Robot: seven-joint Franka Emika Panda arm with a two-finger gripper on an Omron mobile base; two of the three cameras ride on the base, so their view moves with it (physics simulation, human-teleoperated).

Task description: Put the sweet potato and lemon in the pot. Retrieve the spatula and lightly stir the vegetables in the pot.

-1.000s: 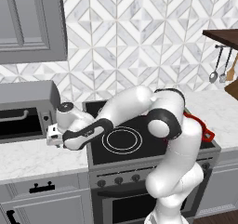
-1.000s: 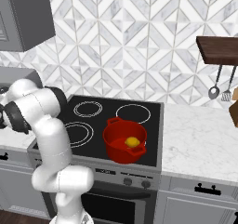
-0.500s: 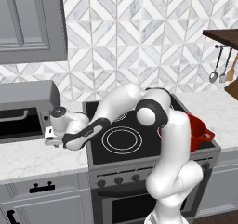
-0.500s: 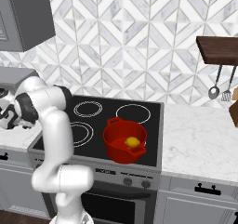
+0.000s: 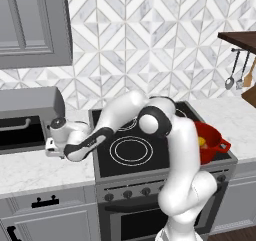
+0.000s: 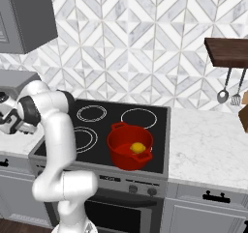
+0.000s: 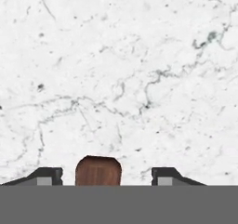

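My gripper (image 7: 106, 174) is open and points down at the white marble counter (image 7: 121, 79). The rounded dark red-brown end of what looks like the spatula's handle (image 7: 98, 170) rises between its two fingertips, touching neither. In the left base view the gripper (image 5: 52, 146) hangs low over the counter, left of the stove and in front of the microwave. The red pot (image 6: 130, 147) stands at the stove's front right with the yellow lemon (image 6: 138, 148) inside; the pot (image 5: 214, 143) also peeks out behind my arm. The sweet potato is hidden or out of view.
A grey microwave (image 5: 25, 117) stands just behind the gripper. The black stove (image 5: 130, 150) lies to its right. A metal spoon (image 6: 223, 95) and another utensil (image 6: 236, 99) hang under a wooden shelf (image 6: 226, 52) at the far right, above a marble counter (image 6: 208, 145).
My arm has moved only a little, the gripper still over the counter in front of the microwave. The pot and lemon have not moved.
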